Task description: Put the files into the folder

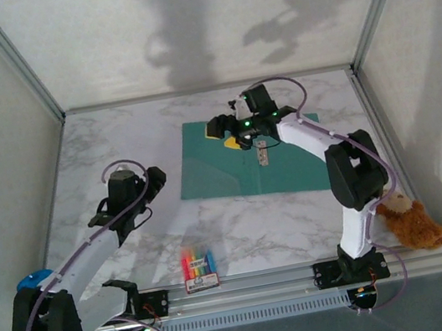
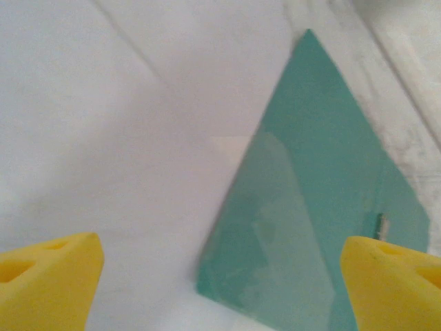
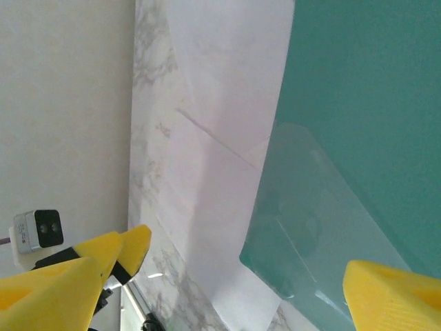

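The teal-green folder lies flat in the middle of the marble table, with a clear pocket on its surface. The files are white sheets lying flat on the table along the folder's left edge, overlapping one another. In the left wrist view the files spread to the left of the folder. My left gripper hangs just left of the folder; this gripper is open and holds nothing. Over the folder's far left corner, my right gripper is open too, with nothing between its fingers.
A small crayon box lies near the front rail. A brown plush toy sits by the right arm's base. A small metal piece rests on the folder. Pale walls close in the table at the back and sides.
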